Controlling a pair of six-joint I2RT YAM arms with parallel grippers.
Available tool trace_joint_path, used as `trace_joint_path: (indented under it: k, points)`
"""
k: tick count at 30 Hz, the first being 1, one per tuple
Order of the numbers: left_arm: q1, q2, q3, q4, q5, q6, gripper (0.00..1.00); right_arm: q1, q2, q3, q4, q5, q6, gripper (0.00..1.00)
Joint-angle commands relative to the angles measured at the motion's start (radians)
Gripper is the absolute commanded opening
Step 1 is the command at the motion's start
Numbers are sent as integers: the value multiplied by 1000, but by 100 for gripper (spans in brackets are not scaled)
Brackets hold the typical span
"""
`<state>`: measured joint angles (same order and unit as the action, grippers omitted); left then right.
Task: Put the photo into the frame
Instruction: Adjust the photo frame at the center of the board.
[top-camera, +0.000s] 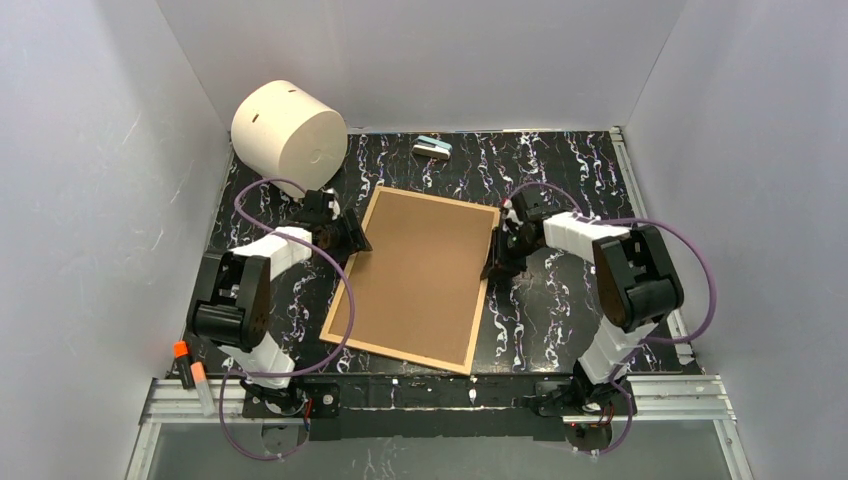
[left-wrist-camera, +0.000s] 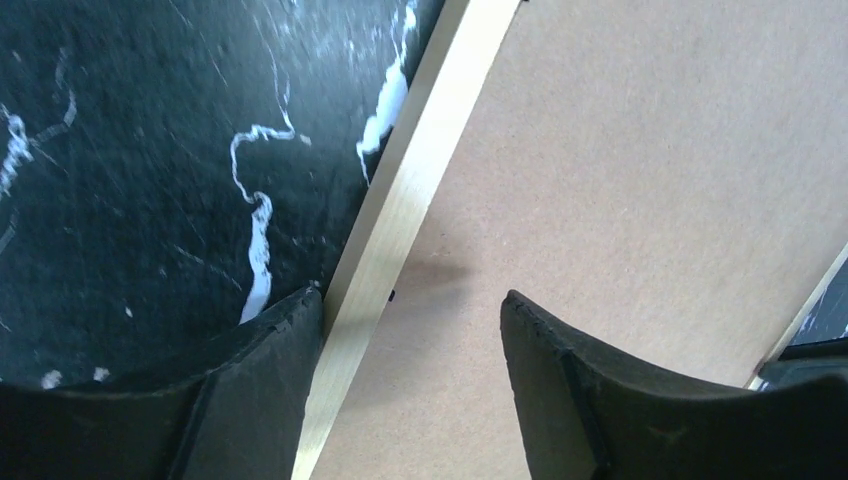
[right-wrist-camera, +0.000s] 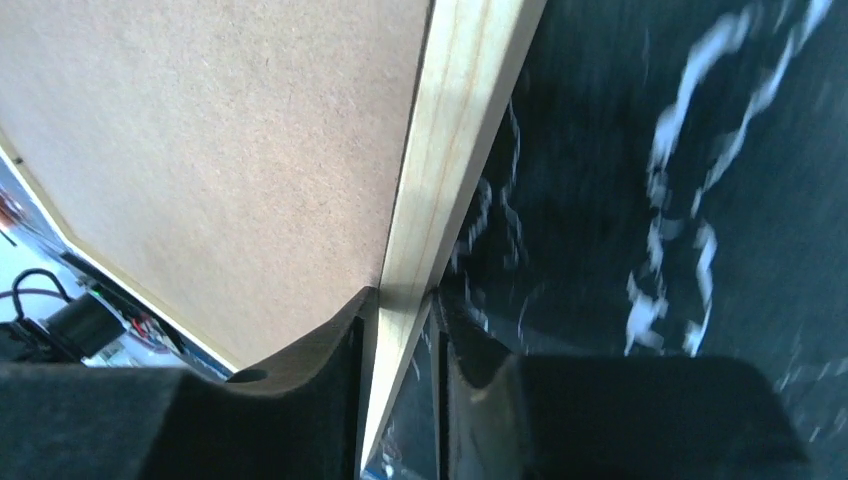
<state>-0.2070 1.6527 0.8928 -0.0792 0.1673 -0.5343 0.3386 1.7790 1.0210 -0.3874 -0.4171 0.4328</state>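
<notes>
The frame (top-camera: 415, 275) lies back up on the black marbled table, showing its brown fibreboard and thin light-wood edges. The photo is hidden. My left gripper (top-camera: 352, 240) is at the frame's left edge. In the left wrist view it (left-wrist-camera: 412, 300) stands open astride the wood strip (left-wrist-camera: 400, 210), one finger on the table side against the strip and the other over the brown board (left-wrist-camera: 640, 180). My right gripper (top-camera: 497, 262) is at the frame's right edge. In the right wrist view it (right-wrist-camera: 405, 300) is opening around the wood strip (right-wrist-camera: 460, 130), one finger on each side.
A big white cylinder (top-camera: 288, 128) stands at the back left. A small grey-and-teal object (top-camera: 432, 148) lies by the back wall. Orange-capped markers (top-camera: 190, 370) sit at the near left corner. White walls enclose the table on three sides.
</notes>
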Motion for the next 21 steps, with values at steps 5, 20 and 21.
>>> trace_joint_path:
  k: [5,20,21]
  points:
    - [-24,-14,54,-223,-20,46,74,-45,-133,35,-143,241,126,52]
    - [3,-64,222,-842,-331,-135,95,-77,287,664,-62,147,-145,55]
    - [3,-81,201,-871,-310,-150,96,-78,327,713,-76,143,-146,56]
